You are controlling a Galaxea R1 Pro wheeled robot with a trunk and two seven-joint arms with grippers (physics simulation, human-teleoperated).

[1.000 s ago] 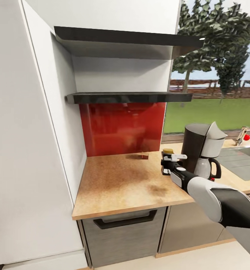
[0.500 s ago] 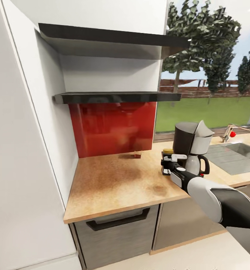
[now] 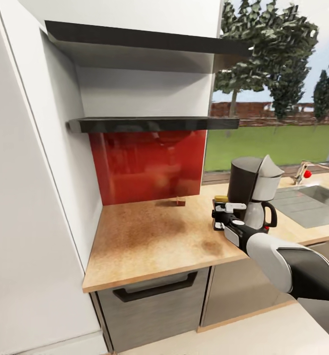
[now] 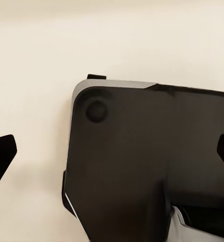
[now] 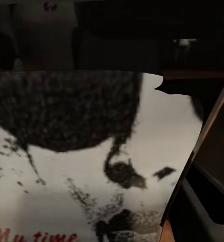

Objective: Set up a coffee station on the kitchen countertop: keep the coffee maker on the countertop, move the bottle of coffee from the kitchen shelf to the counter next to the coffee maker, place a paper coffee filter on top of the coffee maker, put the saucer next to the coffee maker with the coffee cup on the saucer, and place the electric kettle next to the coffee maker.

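In the head view, the right end effector (image 3: 222,215) is seen at centre right, clamped on the bottle of coffee (image 3: 220,206), whose yellow cap shows above the fingers. The bottle is held low over the wood-look desk (image 3: 154,239), just beside the coffee maker (image 3: 254,192), likely for setting down there. The black shelf (image 3: 154,124) sits at upper centre. In the left wrist view, dark robot housing is shown; the left end effector's state cannot be told. In the right wrist view, the bottle's white label with red lettering is seen close up.

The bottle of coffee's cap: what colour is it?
Yellow-gold, on the bottle of coffee held by the right gripper; head view shows it best.
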